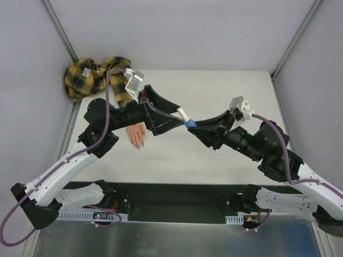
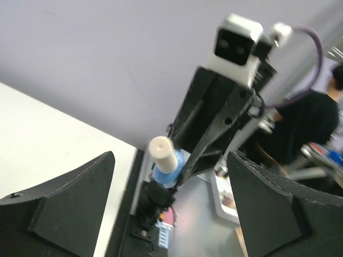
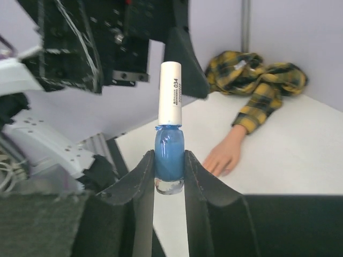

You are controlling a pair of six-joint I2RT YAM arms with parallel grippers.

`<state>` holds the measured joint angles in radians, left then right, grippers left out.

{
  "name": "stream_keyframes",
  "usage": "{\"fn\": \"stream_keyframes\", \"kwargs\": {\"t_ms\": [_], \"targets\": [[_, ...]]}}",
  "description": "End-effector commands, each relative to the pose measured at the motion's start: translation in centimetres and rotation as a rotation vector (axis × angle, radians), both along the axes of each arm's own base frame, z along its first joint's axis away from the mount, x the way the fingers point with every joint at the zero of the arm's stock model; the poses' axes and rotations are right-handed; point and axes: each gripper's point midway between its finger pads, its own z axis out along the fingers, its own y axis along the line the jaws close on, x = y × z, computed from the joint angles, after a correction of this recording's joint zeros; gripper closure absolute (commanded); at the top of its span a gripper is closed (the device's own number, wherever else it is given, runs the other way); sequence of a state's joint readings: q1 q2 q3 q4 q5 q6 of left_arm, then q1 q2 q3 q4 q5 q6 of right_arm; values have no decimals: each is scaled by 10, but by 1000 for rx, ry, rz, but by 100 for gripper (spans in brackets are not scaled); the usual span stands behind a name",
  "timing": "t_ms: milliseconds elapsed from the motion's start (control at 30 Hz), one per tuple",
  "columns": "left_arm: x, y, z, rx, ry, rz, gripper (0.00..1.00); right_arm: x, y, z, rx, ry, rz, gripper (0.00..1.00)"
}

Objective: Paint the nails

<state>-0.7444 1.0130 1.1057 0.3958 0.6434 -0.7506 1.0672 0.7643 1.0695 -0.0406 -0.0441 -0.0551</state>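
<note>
Clamping the blue bottle (image 3: 169, 160) by its glass body, the right gripper (image 3: 169, 155) offers it over the table (image 1: 225, 88) with the white cap (image 3: 170, 93) turned toward the left gripper (image 2: 170, 160), whose fingers (image 2: 69, 206) stand wide apart on either side of the cap without touching it: released, holding nothing. The nails (image 1: 139, 144), pale lavender-blue, tip the mannequin hand (image 1: 136, 133), which lies flat on the table just beside the left arm and to the left of the bottle; its plaid sleeve (image 1: 91, 75) is bunched at the far left corner. The step in hand is judged to be uncapping. To do it well, centre the cap between the pads, close on the white plastic alone and not on the blue glass, keep the wrist in line with the bottle's axis while twisting, and let the right grip resist the turn so that the bottle does not spin. The left wrist view shows the open gap on each side of the cap. The right wrist view alone shows how low the bottle is held. Only the overhead view resolves the nails' colour; from the right wrist it is not possible to tell.
</note>
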Motion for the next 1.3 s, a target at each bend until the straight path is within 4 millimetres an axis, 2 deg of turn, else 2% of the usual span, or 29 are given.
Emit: {"fn": "stream_keyframes", "kwargs": {"t_ms": [0, 33, 67, 100, 167, 200, 267, 467, 533, 667, 700, 767, 833, 867, 900, 933, 967, 1000, 1033, 1067, 1100, 1133, 1200, 1233, 1267], "targets": [[40, 23, 0, 83, 10, 286, 16, 33, -11, 13, -76, -166, -176, 100], [45, 25, 6, 80, 21, 315, 19, 38, -11, 13, -86, -186, -194, 100], [57, 24, 2, 94, 56, 362, 19, 44, -12, 12, -113, -227, -222, 100], [62, 25, 10, 87, 76, 379, 21, 46, -10, 15, -109, -250, -233, 100], [74, 17, -3, 136, 135, 393, 27, 55, -9, 16, -122, -285, -274, 100], [77, 17, 1, 134, 159, 405, 29, 59, -9, 17, -136, -306, -292, 100], [86, 13, -7, 158, 202, 420, 37, 67, -11, 17, -151, -326, -339, 100], [99, 5, -13, 169, 270, 435, 40, 76, -11, 18, -178, -359, -394, 100], [99, -1, -12, 173, 279, 408, 45, 77, -12, 17, -184, -363, -398, 100], [96, -9, -6, 167, 252, 359, 68, 76, -13, 17, -176, -357, -401, 100], [95, -10, -5, 166, 249, 348, 74, 76, -13, 17, -172, -354, -402, 100], [91, -13, -4, 150, 244, 318, 80, 76, -14, 16, -168, -342, -404, 100], [84, -16, 1, 125, 225, 276, 90, 76, -15, 16, -159, -326, -410, 100], [78, -19, -2, 125, 229, 232, 95, 76, -14, 15, -154, -318, -408, 100], [72, -21, 8, 85, 190, 197, 100, 75, -15, 16, -142, -313, -405, 100], [67, -21, 13, 65, 185, 169, 100, 73, -14, 17, -127, -304, -396, 100], [59, -24, 7, 64, 176, 112, 100, 71, -13, 18, -105, -284, -384, 100], [52, -24, 21, 9, 123, 77, 100, 66, -14, 22, -78, -277, -362, 100], [44, -23, 25, -19, 118, 39, 100, 64, -15, 24, -57, -267, -350, 100], [35, -25, 18, -13, 112, -27, 100, 60, -16, 27, -19, -232, -331, 100], [28, -23, 30, -63, 58, -59, 100, 52, -14, 30, 8, -229, -283, 100], [21, -24, 30, -74, 73, -110, 100, 47, -20, 37, 44, -227, -266, 100], [7, -25, 25, -79, 57, -205, 100, 30, -16, 43, 100, -189, -165, 100], [-2, -22, 33, -114, 35, -248, 100, 25, -21, 49, 131, -180, -143, 100], [-7, -21, 32, -118, 22, -276, 100, 17, -20, 52, 147, -174, -100, 100]]}}
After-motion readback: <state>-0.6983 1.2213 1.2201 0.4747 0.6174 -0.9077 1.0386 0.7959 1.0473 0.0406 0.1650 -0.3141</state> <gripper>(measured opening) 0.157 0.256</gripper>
